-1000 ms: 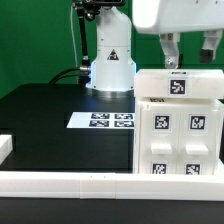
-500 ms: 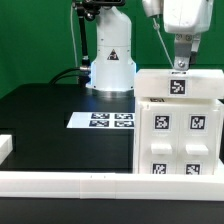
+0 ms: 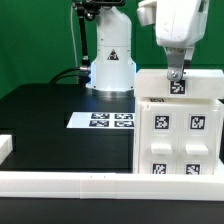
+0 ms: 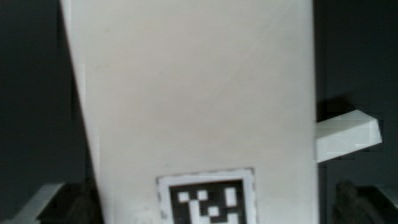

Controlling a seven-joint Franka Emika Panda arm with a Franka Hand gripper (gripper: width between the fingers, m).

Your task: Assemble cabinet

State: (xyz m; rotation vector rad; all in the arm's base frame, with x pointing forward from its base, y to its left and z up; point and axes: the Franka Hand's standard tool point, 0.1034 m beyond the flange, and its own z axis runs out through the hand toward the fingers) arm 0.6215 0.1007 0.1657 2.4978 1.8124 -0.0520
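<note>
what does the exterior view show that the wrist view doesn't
Only the exterior view shows the marker board, the low white rail in front, the arm's base, and the cabinet's front face with four tags. Only the wrist view shows the cabinet's top panel close up, filling the frame, with a small white piece sticking out beside it. Both show the cabinet, one tag on its top panel, and the gripper straddling it.

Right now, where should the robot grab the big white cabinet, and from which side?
Probably from above, gripper fingers straddling the cabinet's top panel across its thin width. The wrist view shows that panel as a long narrow slab, and the gripper already straddles it.
</note>
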